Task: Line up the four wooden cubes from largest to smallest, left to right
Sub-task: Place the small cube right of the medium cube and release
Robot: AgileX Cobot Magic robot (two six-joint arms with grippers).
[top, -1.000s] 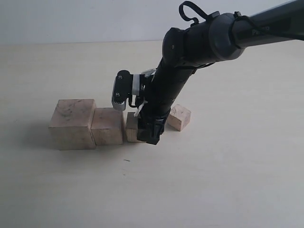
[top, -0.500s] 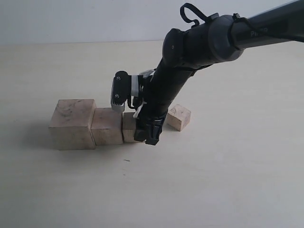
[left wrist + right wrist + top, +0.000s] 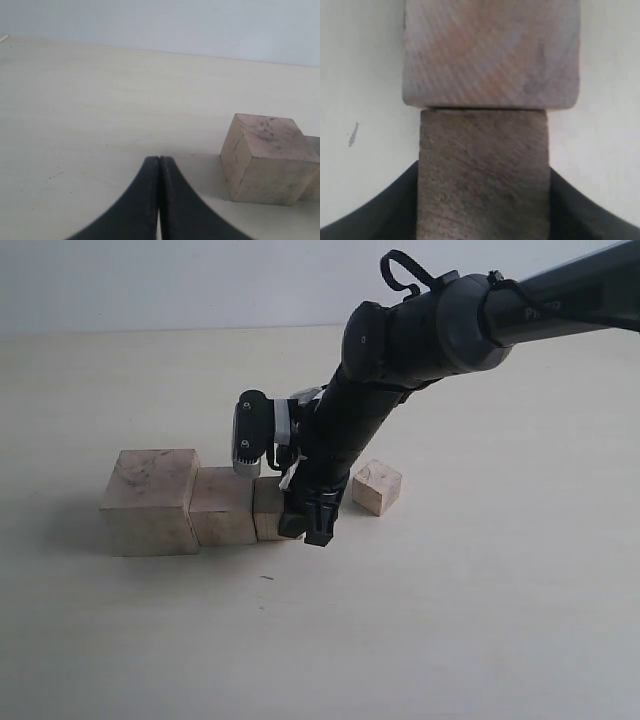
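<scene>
Three wooden cubes sit in a touching row: the largest cube [image 3: 150, 502] on the left, the second cube [image 3: 223, 505] beside it, then the third cube [image 3: 267, 510]. My right gripper [image 3: 303, 520] is shut on the third cube [image 3: 484, 165], pressing it against the second cube [image 3: 491, 52]. The smallest cube [image 3: 376, 487] lies apart to the right, turned slightly askew. My left gripper [image 3: 159, 160] is shut and empty, well above the table, with the largest cube [image 3: 267, 157] off to one side of it. The left gripper does not appear in the exterior view.
The pale table [image 3: 450, 620] carries nothing besides the cubes. The dark right arm [image 3: 400, 350] reaches in from the upper right and hides part of the third cube.
My right gripper has slid the third cube left until it meets the second cube. The whole row has shifted slightly left. The smallest cube has stayed in place.
</scene>
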